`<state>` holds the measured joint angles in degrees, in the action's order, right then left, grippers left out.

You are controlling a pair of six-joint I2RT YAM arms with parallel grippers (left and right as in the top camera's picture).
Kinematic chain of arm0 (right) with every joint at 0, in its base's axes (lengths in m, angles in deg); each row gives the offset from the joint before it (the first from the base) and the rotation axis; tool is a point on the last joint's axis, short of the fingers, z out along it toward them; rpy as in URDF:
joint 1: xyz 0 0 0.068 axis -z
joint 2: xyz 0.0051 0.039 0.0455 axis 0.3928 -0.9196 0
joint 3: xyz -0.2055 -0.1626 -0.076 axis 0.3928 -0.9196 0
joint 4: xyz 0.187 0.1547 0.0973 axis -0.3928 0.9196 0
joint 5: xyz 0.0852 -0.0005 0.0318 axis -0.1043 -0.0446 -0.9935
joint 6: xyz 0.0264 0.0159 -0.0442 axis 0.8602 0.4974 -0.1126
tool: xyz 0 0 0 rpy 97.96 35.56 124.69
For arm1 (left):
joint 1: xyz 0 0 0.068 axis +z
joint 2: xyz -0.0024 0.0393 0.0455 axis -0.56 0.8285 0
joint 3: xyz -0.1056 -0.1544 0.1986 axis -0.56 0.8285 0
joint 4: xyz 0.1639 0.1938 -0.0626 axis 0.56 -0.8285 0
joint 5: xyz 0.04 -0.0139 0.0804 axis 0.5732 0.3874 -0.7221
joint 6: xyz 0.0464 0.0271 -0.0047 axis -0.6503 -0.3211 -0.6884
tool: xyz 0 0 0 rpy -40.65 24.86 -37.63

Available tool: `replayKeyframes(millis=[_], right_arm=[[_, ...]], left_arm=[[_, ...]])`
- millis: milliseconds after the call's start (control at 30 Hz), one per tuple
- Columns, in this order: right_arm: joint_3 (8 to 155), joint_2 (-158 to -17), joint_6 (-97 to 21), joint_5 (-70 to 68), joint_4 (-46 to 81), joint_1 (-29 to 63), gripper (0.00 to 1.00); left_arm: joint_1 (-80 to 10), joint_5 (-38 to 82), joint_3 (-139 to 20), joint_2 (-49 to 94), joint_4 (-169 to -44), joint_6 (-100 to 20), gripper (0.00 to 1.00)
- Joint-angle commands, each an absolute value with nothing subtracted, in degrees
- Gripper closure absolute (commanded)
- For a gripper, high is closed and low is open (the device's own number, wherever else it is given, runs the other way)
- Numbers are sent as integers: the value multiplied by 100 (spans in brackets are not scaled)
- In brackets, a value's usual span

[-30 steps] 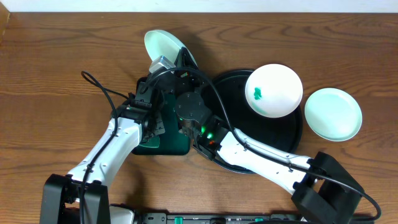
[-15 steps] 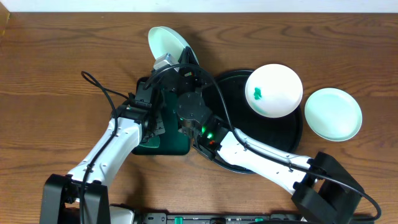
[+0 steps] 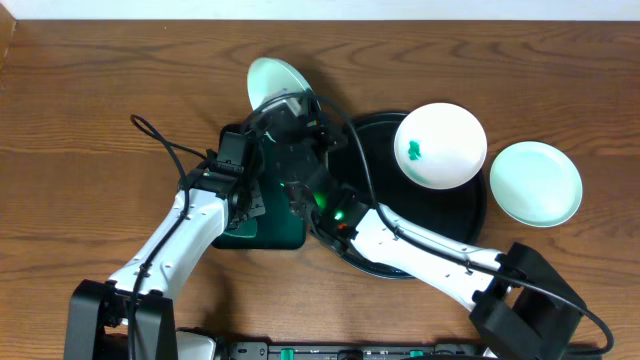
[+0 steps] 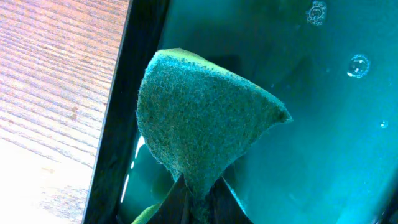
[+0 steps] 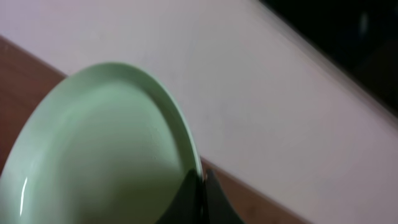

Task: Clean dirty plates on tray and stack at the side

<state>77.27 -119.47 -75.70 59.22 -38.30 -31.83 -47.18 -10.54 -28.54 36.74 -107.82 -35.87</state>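
Observation:
My right gripper [image 5: 200,186] is shut on the rim of a pale mint plate [image 5: 106,143]. It holds that plate [image 3: 275,80] tilted on edge above the table, behind the small green tray. A second plate [image 3: 440,145], white with a small green smear, rests on the back right of the round black tray [image 3: 440,218]. A third plate [image 3: 536,183] lies on the table to the right of that tray. My left gripper [image 4: 199,202] is shut on a green sponge [image 4: 205,118], which hangs over the green tray's wet floor.
The rectangular dark green tray [image 4: 323,124] holds water with a few bubbles and sits just left of the black tray. Both arms cross above it. Bare wooden table [image 3: 90,120] lies to the left and behind.
The right gripper has swung the held plate a little to the right and tipped it more on edge. The left arm and sponge have not moved.

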Motion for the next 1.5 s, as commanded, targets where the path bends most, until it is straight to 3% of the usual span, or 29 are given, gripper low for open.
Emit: replayKeyframes(millis=[0,267,467,900,1200,1467], right_arm=[[7797,-11921,-5833,5673,-3255,-3069,99],[7797,-11921,-3549,4117,-1883,-2711,99],[7797,-11873,-2972,2777,-1550,-2239,99],[7797,-11007,-2705,1826,-248,-1122,99],[7797,-10096,-2336,209,817,316,99],[7797,-9814,-2325,-420,1665,1833,99]], left_arm=[[-4698,-1172,-2817,3704,-10778,-3642,92],[-4698,-1172,-2817,3702,-10780,-3642,93],[-4698,-1172,-2817,3702,-10780,-3642,93],[-4698,-1172,-2817,3702,-10778,-3642,92],[-4698,-1172,-2786,3702,-10756,-3642,92],[-4698,-1172,-2786,3702,-10756,-3642,93]])
